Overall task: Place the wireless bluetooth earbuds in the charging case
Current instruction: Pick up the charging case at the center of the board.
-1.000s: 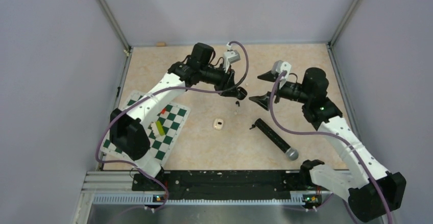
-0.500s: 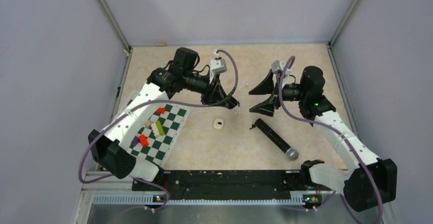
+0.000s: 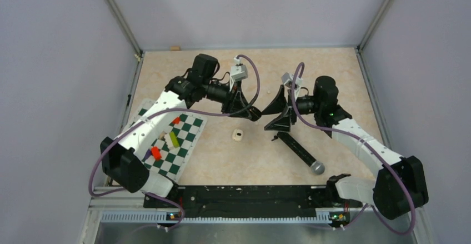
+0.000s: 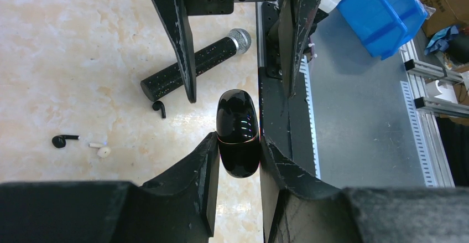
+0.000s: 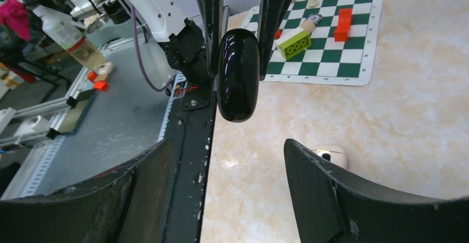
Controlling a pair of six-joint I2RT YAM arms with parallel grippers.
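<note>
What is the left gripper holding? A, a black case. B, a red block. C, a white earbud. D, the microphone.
A: in the left wrist view the left gripper pinches the glossy black case between its fingers, while the microphone lies apart from it.

charging case (image 4: 238,132): glossy black | mat (image 5: 332,57): green-white checks | microphone (image 4: 196,66): black | table (image 4: 72,49): beige marbled

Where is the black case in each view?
Top external: case mid-table, at the tip of the left gripper.
Left wrist: case at centre, clamped in that gripper.
Right wrist: case upper centre, beyond the open right gripper.
Shared landmark: the left gripper clamping it, seen in all three.
</note>
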